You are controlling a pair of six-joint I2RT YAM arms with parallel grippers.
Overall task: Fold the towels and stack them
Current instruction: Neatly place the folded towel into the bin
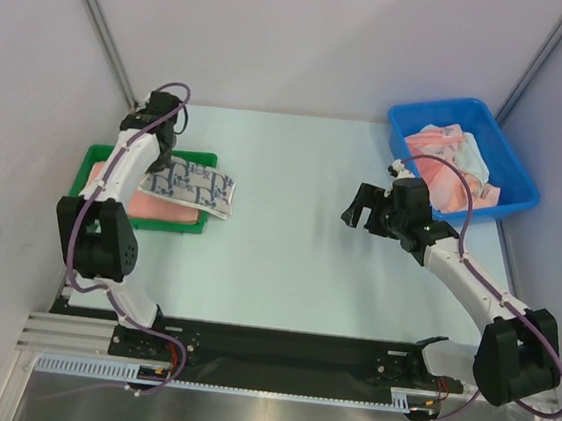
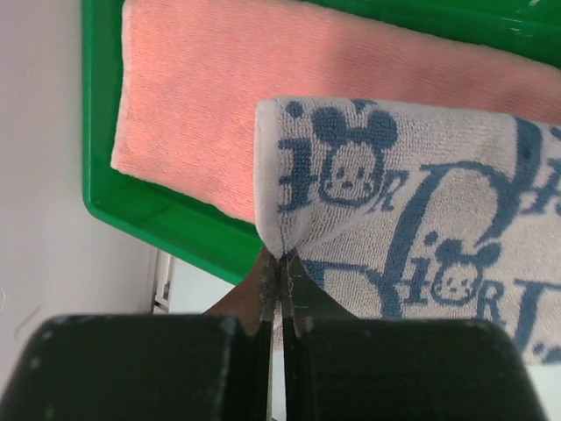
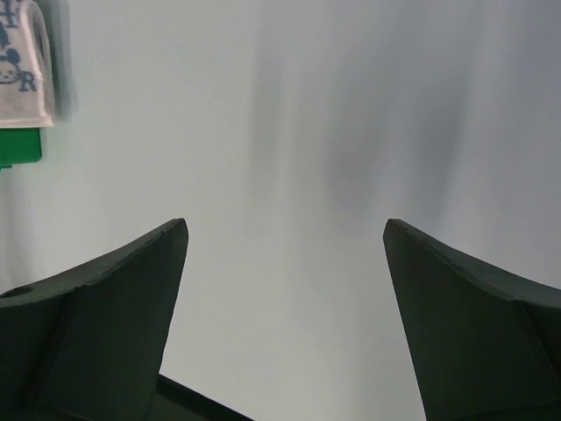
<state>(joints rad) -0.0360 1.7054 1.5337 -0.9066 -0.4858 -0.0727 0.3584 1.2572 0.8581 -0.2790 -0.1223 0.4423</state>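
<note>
Over the tray, table's left – navy-and-white patterned towel [image 2: 421, 228]: spread over the salmon towel, its right end reaching past the tray's right rim [image 1: 203, 188]; a folded, rounded edge faces the left wrist camera.
Print: cartoon mouse heads and large blue lettering on a pale ground.
Salmon-pink towel [image 2: 219, 88]: folded flat inside the tray, partly covered by the patterned one [image 1: 165, 211].
Left gripper [image 2: 280, 263]: fingers pressed together, pinching the near corner of the patterned towel's folded edge; the arm reaches in over the tray's back corner [image 1: 157, 142].
Green tray [image 1: 91, 162]: at the table's left edge; its rim shows beside the salmon towel [image 2: 149, 219].
Towels in bin [image 1: 449, 163]: a loose heap of pink and white.
Blue bin [image 1: 442, 114]: far right corner of the table.
Right gripper [image 1: 360, 207]: jaws wide apart, nothing between them [image 3: 285, 226]; above bare table, just left of the bin.
Table [image 1: 295, 172]: pale surface.
</note>
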